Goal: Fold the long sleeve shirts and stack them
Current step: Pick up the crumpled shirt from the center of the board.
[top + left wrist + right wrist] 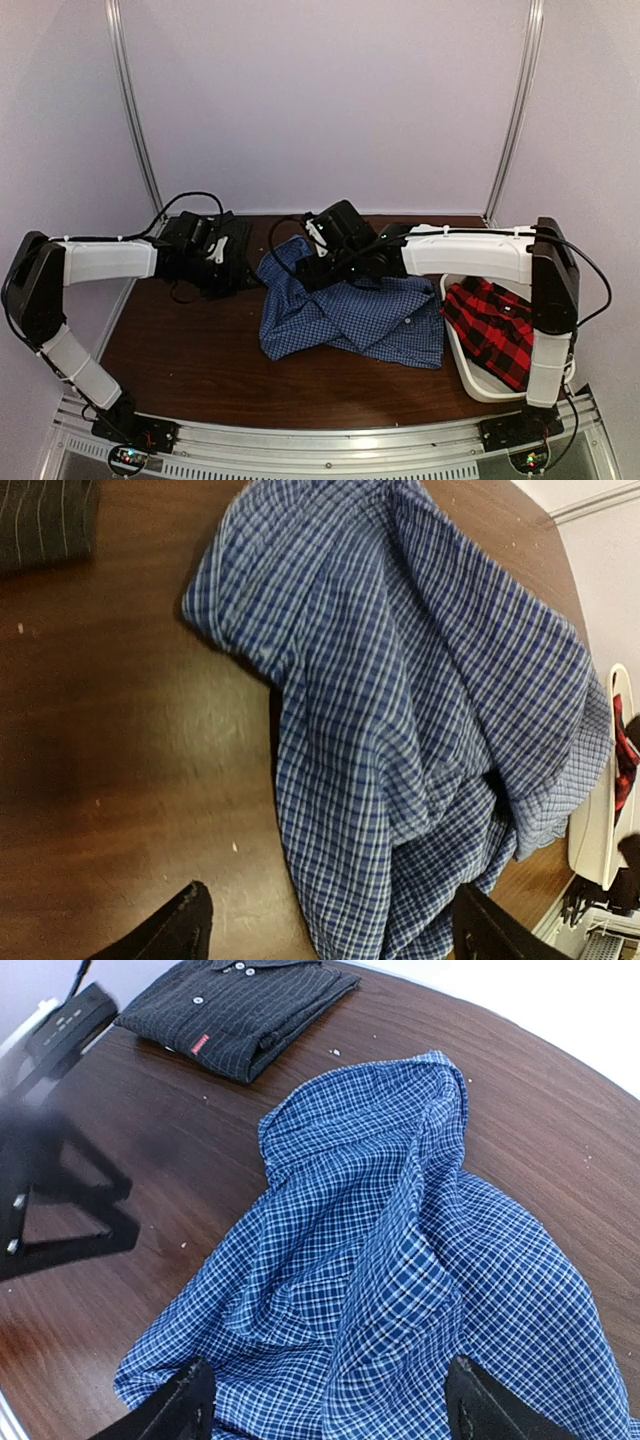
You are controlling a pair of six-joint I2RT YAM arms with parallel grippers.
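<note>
– Shirts: where's each?
– Blue gingham shirt (350, 315) lies crumpled and unfolded mid tabletop (180, 350), its right edge reaching the white tub (470, 385). Red-and-black plaid shirt (492, 325) is in that tub. Charcoal shirt (240, 1005) sits folded at the far left, red tag (201, 1044) showing, apart from the blue one.
– Fingers?
– Left fingers (190, 925) are spread wide w/ nothing gripped, hovering over the blue shirt's edge. Right fingers (190, 1400) are also wide apart, above the blue cloth, no grip on it.
</note>
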